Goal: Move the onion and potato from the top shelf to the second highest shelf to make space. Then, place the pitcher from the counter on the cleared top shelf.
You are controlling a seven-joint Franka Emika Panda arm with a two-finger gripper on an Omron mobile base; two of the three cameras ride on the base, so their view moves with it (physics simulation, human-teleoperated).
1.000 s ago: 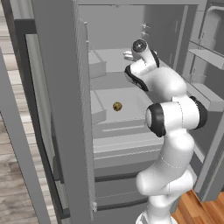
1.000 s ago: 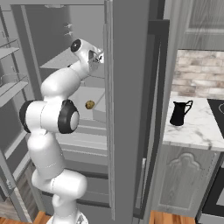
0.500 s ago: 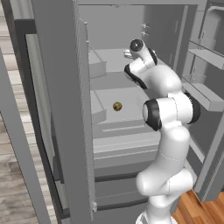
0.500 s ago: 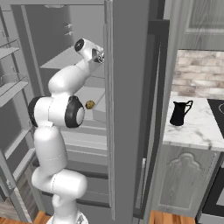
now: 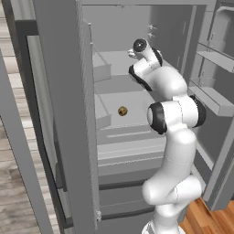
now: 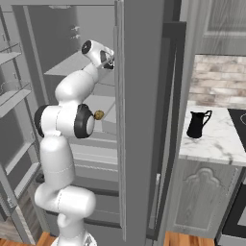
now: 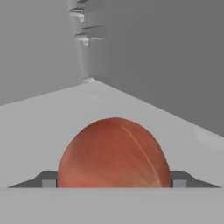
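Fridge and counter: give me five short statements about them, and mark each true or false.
1. The onion sits between the claw's fingertips. True.
2. The potato lies on the top shelf. False: it lies on the second shelf.
3. The pitcher stands on the counter. True.
4. The pitcher is white. False: it is black.
5. The fridge door is closed. False: it stands open, with the arm reaching inside.

Even, soft light all round, no glare anywhere. The fridge interior sits dim and grey, shadows faint. Everything looks slightly blurry and coarse, the onion [image 7: 114, 153] close-up softest of all.
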